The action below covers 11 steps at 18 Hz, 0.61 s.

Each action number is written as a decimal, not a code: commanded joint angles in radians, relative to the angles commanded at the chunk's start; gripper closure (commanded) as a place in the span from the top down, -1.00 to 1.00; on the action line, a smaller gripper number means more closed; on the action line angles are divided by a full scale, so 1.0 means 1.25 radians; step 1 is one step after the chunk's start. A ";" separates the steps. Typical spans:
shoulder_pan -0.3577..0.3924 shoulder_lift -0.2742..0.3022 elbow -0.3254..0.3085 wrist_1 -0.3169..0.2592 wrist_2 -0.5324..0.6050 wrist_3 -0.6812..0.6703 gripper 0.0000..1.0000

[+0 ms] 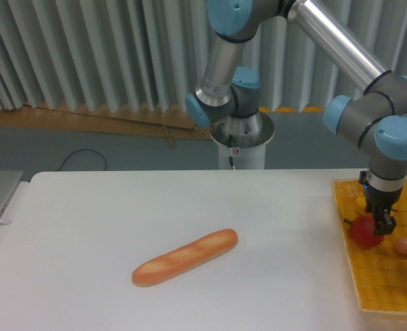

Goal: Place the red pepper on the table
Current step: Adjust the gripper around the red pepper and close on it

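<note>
The gripper (381, 222) fingers (385, 223) are above the red pepper (364, 232) in the yellow woven tray (383, 276) at the right edge of the white counter (190, 207). A baguette (185, 256) lies mid-counter, well apart.

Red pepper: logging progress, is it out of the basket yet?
No. The red pepper sits in the yellow basket, below the gripper.

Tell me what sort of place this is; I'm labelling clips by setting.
Likely a robotics lab or test cell: an industrial arm on a pedestal base, a bare white table with toy food such as a baguette, corrugated metal wall behind.
</note>
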 joint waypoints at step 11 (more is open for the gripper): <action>-0.021 -0.031 0.001 0.026 0.000 -0.010 1.00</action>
